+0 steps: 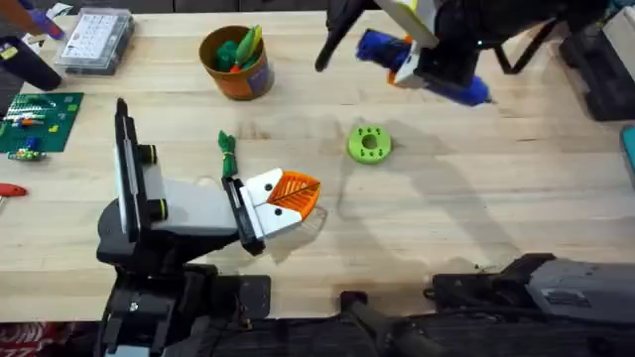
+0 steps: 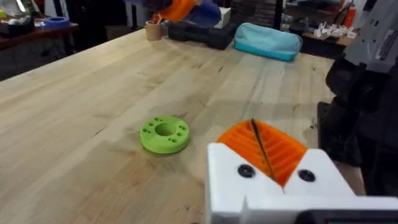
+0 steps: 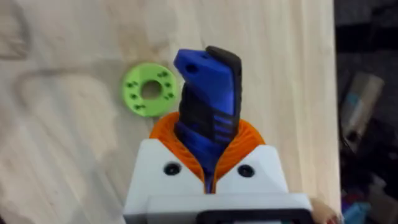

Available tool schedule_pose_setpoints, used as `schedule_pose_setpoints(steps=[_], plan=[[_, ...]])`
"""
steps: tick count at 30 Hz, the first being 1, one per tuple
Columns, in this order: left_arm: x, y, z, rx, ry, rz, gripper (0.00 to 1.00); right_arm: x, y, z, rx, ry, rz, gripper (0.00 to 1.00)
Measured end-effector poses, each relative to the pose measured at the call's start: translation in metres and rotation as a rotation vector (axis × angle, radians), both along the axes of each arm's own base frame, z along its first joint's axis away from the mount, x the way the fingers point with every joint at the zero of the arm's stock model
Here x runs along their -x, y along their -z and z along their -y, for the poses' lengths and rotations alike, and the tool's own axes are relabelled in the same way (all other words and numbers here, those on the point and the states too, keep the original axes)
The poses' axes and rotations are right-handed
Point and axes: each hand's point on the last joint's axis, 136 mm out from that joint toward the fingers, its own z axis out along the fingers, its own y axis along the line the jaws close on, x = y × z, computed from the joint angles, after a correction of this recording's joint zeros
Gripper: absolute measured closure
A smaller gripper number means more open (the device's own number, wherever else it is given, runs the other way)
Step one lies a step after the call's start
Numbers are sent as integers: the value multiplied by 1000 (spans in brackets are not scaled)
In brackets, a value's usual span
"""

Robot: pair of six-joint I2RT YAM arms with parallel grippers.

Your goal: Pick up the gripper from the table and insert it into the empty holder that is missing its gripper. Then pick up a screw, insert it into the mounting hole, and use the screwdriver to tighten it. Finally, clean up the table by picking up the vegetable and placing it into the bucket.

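The right gripper (image 3: 208, 177) squeezes the screwdriver (image 3: 208, 102), held up high and far right, about to be set down on the table. The left gripper (image 2: 268, 163) is pressed together with nothing in it, waiting near the vegetable (image 1: 229, 154).

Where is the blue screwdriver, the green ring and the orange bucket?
Screwdriver (image 3: 208, 106), right wrist view, on its blue-and-black body.
Green ring (image 1: 369, 144), overhead view, on its flat top.
Bucket (image 1: 243, 79), overhead view, on its outer side wall.

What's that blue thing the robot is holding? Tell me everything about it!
It is the thick blue power screwdriver, plastic-looking, with black grip panels and ribbed black stripes on its body. The right gripper clamps it between orange ribbed pads, lifted above the wooden table at the far right side. In the right wrist view it points away from the camera, with the lime-green round disc on the table beyond.
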Motion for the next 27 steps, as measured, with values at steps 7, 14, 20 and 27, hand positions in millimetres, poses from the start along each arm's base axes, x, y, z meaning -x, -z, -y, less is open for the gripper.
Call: schedule_pose_setpoints(steps=[7,14,20,27], plan=[[0,0,0,0,0,0,987,-36,44,53,156,129,-88,967],[0,0,0,0,0,0,987,-58,106,106,257,232,-256,970],[0,0,0,0,0,0,987,-62,154,116,317,197,-372,972],[0,0,0,0,0,0,987,-63,201,114,359,161,-464,973]])
